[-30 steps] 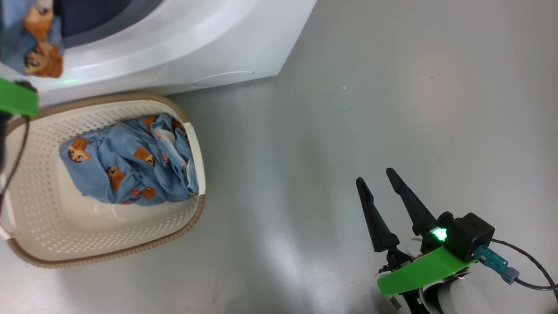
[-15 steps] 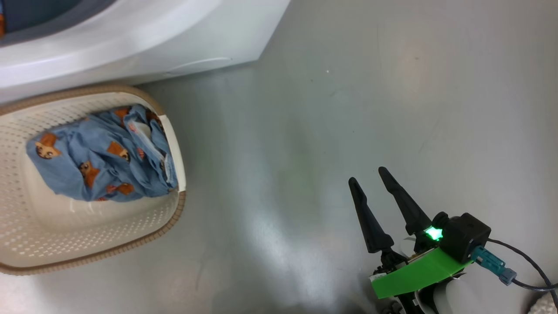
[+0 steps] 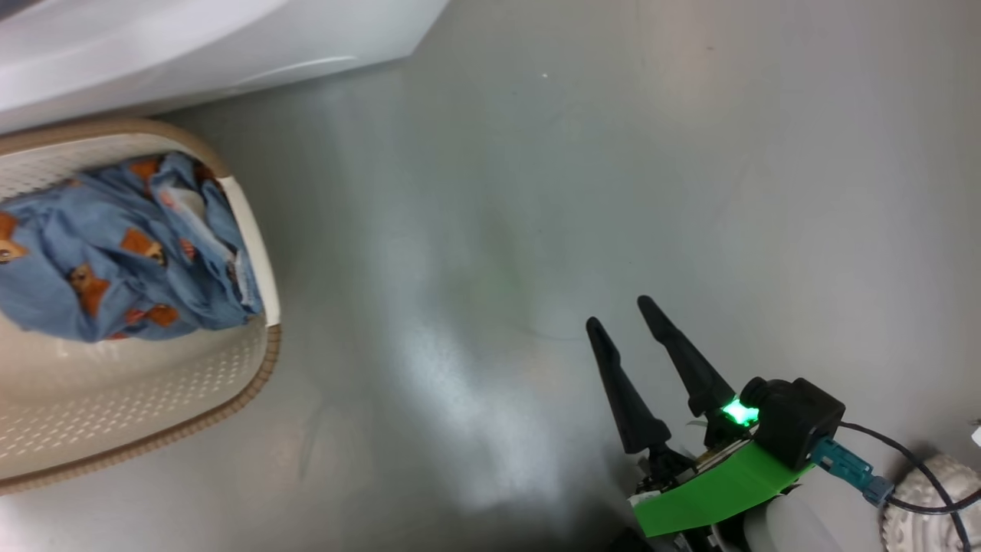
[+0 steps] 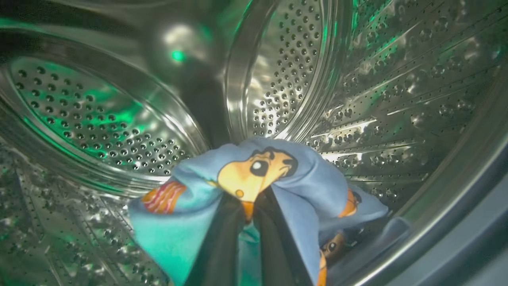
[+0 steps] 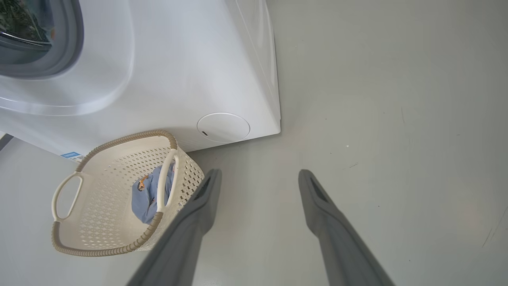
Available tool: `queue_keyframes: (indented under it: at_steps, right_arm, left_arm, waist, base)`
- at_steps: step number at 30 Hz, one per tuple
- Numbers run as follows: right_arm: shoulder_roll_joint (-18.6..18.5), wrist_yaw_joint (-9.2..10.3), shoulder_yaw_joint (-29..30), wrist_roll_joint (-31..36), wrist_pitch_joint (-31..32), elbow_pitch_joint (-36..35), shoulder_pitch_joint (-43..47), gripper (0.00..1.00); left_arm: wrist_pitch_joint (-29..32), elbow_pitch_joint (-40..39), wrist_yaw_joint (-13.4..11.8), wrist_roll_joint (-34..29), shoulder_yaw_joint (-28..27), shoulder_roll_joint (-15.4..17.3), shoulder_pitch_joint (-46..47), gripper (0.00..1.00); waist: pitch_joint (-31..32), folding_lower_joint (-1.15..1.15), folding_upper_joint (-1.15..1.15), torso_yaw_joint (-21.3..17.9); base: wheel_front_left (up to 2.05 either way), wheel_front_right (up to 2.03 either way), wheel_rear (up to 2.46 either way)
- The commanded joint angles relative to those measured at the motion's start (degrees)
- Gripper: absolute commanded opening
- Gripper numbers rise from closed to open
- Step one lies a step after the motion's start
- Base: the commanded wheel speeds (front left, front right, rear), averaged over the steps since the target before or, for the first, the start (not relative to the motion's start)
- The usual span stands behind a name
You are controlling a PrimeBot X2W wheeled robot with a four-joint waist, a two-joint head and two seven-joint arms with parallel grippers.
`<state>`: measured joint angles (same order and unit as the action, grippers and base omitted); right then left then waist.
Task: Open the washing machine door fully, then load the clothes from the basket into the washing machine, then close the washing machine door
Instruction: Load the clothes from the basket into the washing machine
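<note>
Left gripper: L gripper (image 4: 249, 198) is inside the steel drum (image 4: 357, 99). Its two dark fingers are pinched tight on a fold of the blue garment (image 4: 301, 178).
Blue garment: light-blue fabric w/ an orange cartoon face, bunched around the fingertips and hanging to both sides. Perforated drum wall shows behind it, lit w/ green glints.
Right gripper: R gripper (image 3: 621, 314) hangs over the bare grey floor (image 3: 613, 153), fingers spread wide w/ nothing between them. It is well apart from the basket; the wrist view shows the same wide gap (image 5: 258, 174).
Clothes: more blue clothes (image 3: 115, 253) w/ orange prints lie crumpled in the basket (image 3: 153, 399), heaped toward the side nearest the machine.
Basket: cream perforated plastic w/ a brown rim and a white handle (image 5: 65, 194). It sits on the floor just in front of the washing machine (image 5: 178, 59).
Washing machine: white front-loader w/ its grey gasket (image 5: 67, 51) at the upper left of the R wrist view. The round service flap (image 5: 223, 127) is low on the front, near the corner.
</note>
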<state>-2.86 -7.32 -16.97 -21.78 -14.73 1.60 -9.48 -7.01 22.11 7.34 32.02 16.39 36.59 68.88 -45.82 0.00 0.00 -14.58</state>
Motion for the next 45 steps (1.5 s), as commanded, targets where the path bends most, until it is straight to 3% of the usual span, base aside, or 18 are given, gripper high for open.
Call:
queue_keyframes:
  at_steps: [1, 10, 23, 30, 31, 33, 34, 35, 45]
  right_arm:
    - [0.0, -0.17, -1.9, -0.6, -0.3, -1.5, 1.5, 1.00]
    - [0.0, -0.17, -2.9, -1.1, -0.3, -2.3, 2.0, 1.00]
    - [0.0, -0.17, -3.9, -1.7, -0.3, -2.5, 1.7, 1.00]
    - [0.0, -0.17, -4.0, -1.9, -0.3, -2.2, 1.8, 1.00]
    - [0.0, -0.17, -4.0, -2.0, -0.3, -2.1, 1.7, 1.00]
    - [0.0, -0.17, -3.9, -2.0, -0.3, -1.9, 1.6, 1.00]
    - [0.0, -0.17, -3.9, -2.0, -0.3, -1.8, 1.6, 1.00]
    - [0.0, -0.17, -3.9, -2.0, -0.3, -1.7, 1.5, 1.00]
    - [0.0, -0.17, -3.0, -2.0, -0.3, -1.0, 0.5, 1.00]
  left_arm:
    - [-1.1, -1.0, 0.1, -0.7, -1.4, 4.3, 1.8, 0.00]
    - [-6.9, -1.8, 0.1, -2.5, 0.3, 6.7, 5.1, 0.00]
    - [-8.0, -1.8, 0.1, -4.2, -0.9, 7.5, 6.4, 0.00]
    - [-7.2, 1.8, 0.1, -2.2, 0.9, 7.6, 4.4, 0.00]
    - [-6.7, 2.2, 0.1, -1.9, 1.4, 7.7, 4.5, 0.27]
    - [-5.4, 3.2, 0.1, -0.8, 2.1, 7.7, 4.6, 0.63]
    - [-4.8, 3.5, 0.1, -0.6, 2.6, 7.8, 4.7, 0.89]
    - [-3.9, 4.0, 0.1, 0.0, 2.9, 7.7, 4.8, 1.00]
    - [1.3, 6.5, -0.2, 2.3, 4.6, 6.1, 3.9, 1.00]
  waist:
    - [-1.5, 0.00, 0.00, -1.7]
    - [-2.6, 0.00, 0.00, -2.9]
    - [-3.1, 0.00, 0.00, -3.9]
    - [-2.7, 0.00, 0.00, -3.7]
    - [-2.7, 0.00, 0.00, -3.7]
    - [-2.5, 0.00, 0.00, -3.5]
    - [-2.4, 0.00, 0.00, -3.4]
    - [-2.3, 0.00, 0.00, -3.3]
    - [-1.4, 0.00, 0.00, -2.1]
  base:
    - [0.00, 0.00, 0.00]
    - [0.00, 0.00, 0.00]
    - [0.00, 0.00, 0.00]
    - [0.00, 0.00, 0.00]
    - [0.00, 0.00, 0.00]
    - [0.00, 0.00, 0.00]
    - [0.00, 0.00, 0.00]
    - [0.00, 0.00, 0.00]
    - [0.00, 0.00, 0.00]
